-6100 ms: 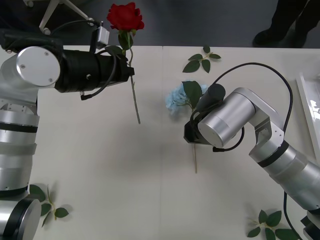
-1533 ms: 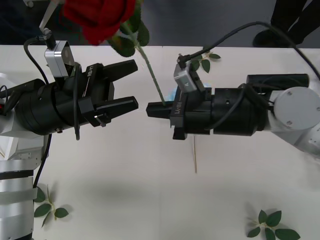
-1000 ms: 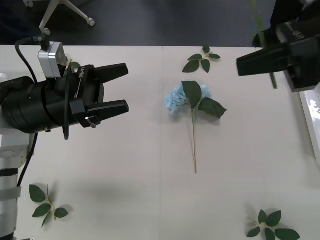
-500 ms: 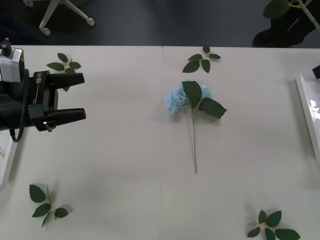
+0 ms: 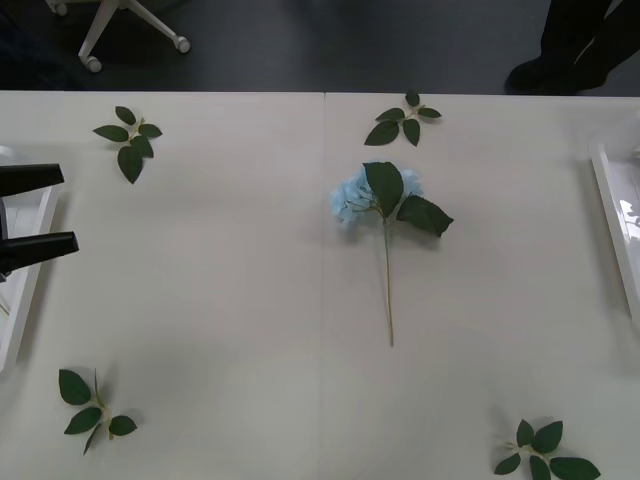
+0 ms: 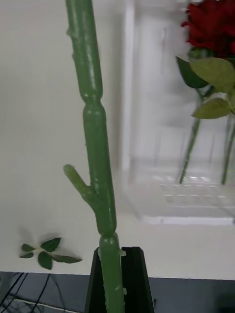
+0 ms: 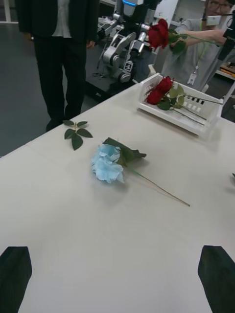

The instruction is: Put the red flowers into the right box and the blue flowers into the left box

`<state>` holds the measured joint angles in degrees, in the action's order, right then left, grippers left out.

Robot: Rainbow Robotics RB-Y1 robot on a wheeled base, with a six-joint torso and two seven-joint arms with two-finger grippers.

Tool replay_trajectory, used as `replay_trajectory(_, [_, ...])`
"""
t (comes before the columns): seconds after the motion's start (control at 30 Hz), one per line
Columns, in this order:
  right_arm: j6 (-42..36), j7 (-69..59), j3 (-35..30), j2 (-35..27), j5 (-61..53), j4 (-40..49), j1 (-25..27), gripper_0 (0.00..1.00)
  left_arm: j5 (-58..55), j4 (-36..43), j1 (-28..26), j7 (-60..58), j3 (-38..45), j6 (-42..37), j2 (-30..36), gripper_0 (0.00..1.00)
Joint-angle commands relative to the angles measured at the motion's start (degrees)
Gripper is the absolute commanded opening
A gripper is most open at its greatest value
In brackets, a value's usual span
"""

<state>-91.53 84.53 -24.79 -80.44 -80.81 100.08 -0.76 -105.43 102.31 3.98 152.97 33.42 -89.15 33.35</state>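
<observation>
Left gripper [image 5: 35,210] sits at the left edge of the front view, over the table's left side, fingers spread wide, nothing between them. Its tips overlap the rim of the left box [image 5: 25,300], of which a thin strip shows at that edge. In the left wrist view the two black fingertips [image 7: 14,271] sit far apart at the corners.

Right gripper [image 6: 116,274]: jaws closed on the thick green stem of a red flower [image 6: 95,161], held up over the table beside the right box [image 6: 171,200]. The left wrist view shows that rose's head [image 7: 159,33] raised above the box.

Mid-table: one blue flower [image 5: 365,195] lies flat, head toward the far side, thin stem running back toward the robot. It's well apart from both boxes and both grippers.

Leaf sprigs on the table [image 5: 220,330]: near left [image 5: 88,405], near right [image 5: 540,450], far left [image 5: 130,140], far centre [image 5: 402,118].

Right box, far right edge of the front view [image 5: 612,210]: red roses already lie in it [image 7: 159,90], stems along the tray.
</observation>
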Motion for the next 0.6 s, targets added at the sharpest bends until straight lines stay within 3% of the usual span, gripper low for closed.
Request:
replay_trajectory(0.03, [5.05,-1.38,0.27,-1.30,7.25,-0.23,4.36,0.00,1.90,2.01,-2.04,2.03,1.82,1.17,2.60,1.00])
replay_trajectory(0.17, [8.74,-1.82,0.89,1.43,14.28,-0.85,6.91,0.00,5.41,2.01,-2.31,2.03,3.93,1.35,3.39,1.00])
replay_trajectory(0.6, [12.43,-7.18,2.47,11.71,34.32,-3.04,6.91,0.00,14.11,2.10,-2.22,2.03,5.07,1.44,6.46,1.00])
